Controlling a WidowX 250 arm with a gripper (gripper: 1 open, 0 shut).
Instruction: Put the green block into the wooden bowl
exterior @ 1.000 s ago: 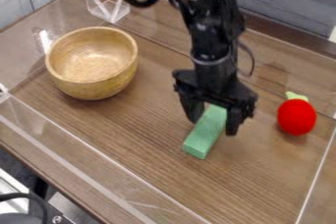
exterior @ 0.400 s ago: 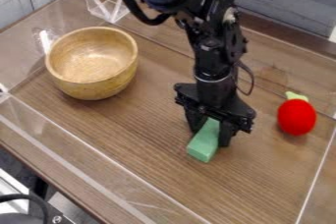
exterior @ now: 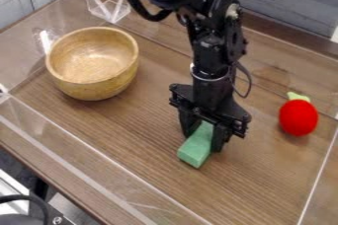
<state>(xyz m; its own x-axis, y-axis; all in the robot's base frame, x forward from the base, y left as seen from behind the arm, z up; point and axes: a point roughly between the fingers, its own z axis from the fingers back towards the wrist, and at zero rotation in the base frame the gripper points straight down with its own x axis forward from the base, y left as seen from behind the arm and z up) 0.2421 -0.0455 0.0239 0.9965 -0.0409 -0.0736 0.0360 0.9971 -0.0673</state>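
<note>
— One thing has changed, operator: a second ago your claw stood open around the far end of the green block; now the jaws stand one at each side of that end, drawn in against it. The block lies flat on the table, its near end pointing out below the claw toward you.

— So you have the grasp?

— I judge you do, or nearly. The block is not lifted yet, so you cannot be sure it holds. The wooden bowl waits well apart, up and to the left of the claw, with nothing inside.

— What can you not see?

— The fingertips cover the block's far end, so the contact itself is hidden. The red toy sits apart, to the right of the claw.
</note>
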